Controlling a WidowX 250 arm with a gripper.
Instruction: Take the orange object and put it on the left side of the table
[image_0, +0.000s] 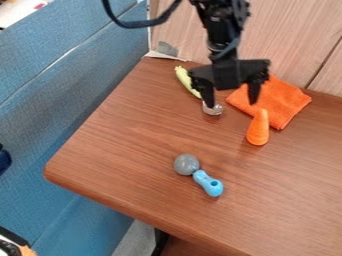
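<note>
Orange cone beside the cloth, ready for a grasp

Your target, judging by its shape, is the orange cone (258, 129) on the counter (127, 135), at the near edge of the orange cloth (280, 101); you cannot tell whether it stands or lies. The gripper (232, 104) hangs at the cloth's left edge, its fingers spread wide and holding nothing.

Bring the gripper over the cone before you lower it, and close around the thick body rather than the narrow tip. That tip is right by the cloth, so watch that you don't pinch fabric. Rise straight up first, then carry it well left of the cloth; stay high over the silver spoon with the yellow-green handle (186, 81), left of the cloth. A rounded body may roll, so release it low.

The counter is brown wood grain. Pale wood panelling (280, 40) stands behind the cloth, and a blue padded surface (60, 100) lies far to its left, past the counter's edge.
</note>
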